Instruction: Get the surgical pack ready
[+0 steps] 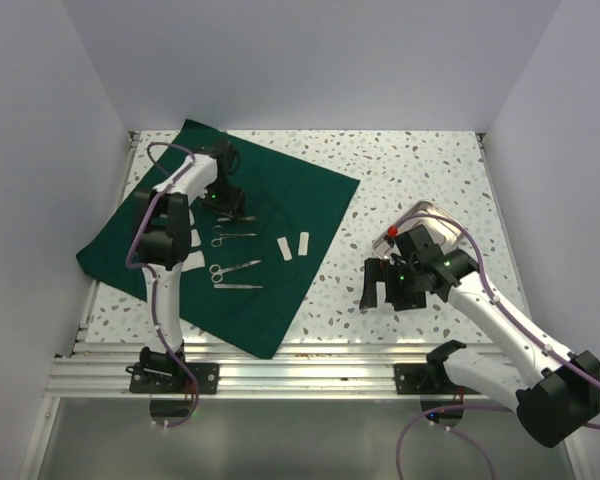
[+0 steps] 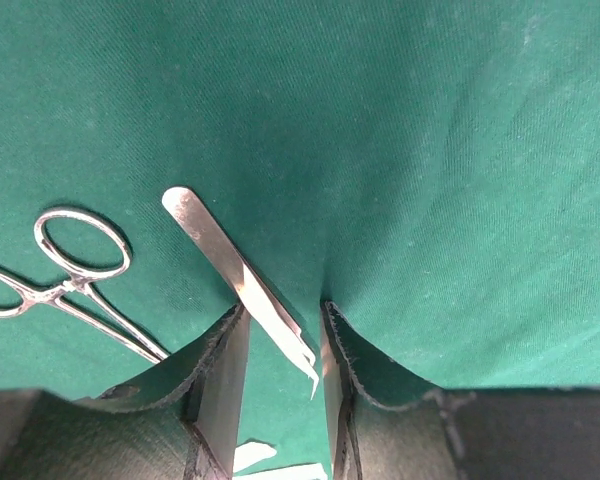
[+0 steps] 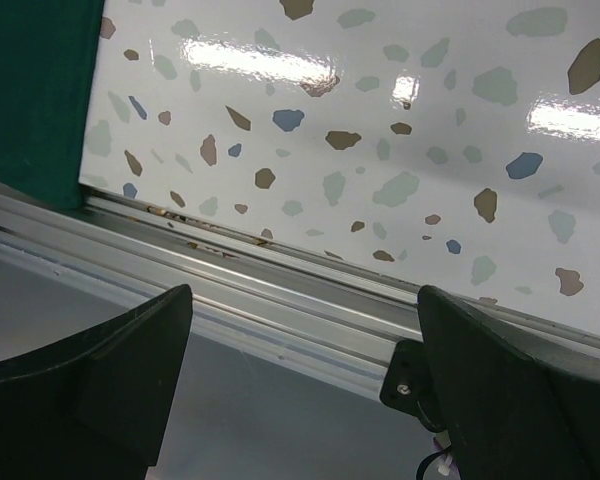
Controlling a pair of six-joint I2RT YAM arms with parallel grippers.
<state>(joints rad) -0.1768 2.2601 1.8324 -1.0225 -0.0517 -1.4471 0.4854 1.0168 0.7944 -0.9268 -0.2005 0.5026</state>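
Fingers (image 2: 223, 385) of the left tool (image 2: 280, 318) are down on the dark green cloth (image 1: 290, 190). They are parted to a moderate gap and straddle a pair of steel tweezers (image 2: 235, 270). The tweezers lie slantwise in that gap with room on either side, so nothing is clamped yet. Just left of them a ring-handled clamp (image 2: 75, 265) rests flat on the fabric.

Pulling back, the pack is that cloth, spread open over the left side of the tabletop (image 1: 420, 165). On it lie one more ring-handled instrument (image 1: 235, 267), a slim straight piece (image 1: 238, 287) and two white strips (image 1: 294, 244).

The cloth looks soft and limp. It should crease and drag its load, so a corner or a free edge is the place to pinch it. The steel is thin, slick and flat to the fabric. A grip across the tweezers' mid-shank looks safest, pressing slightly into the cloth. The strips look feather-light and could shift at a nudge.

Over on the right, the right tool (image 1: 385, 285) hangs spread wide with nothing in it, above bare tabletop near the metal rail (image 3: 280, 290).

Now containers: a steel tray (image 1: 427, 208) sits behind that arm, largely hidden. I cannot tell what it holds.
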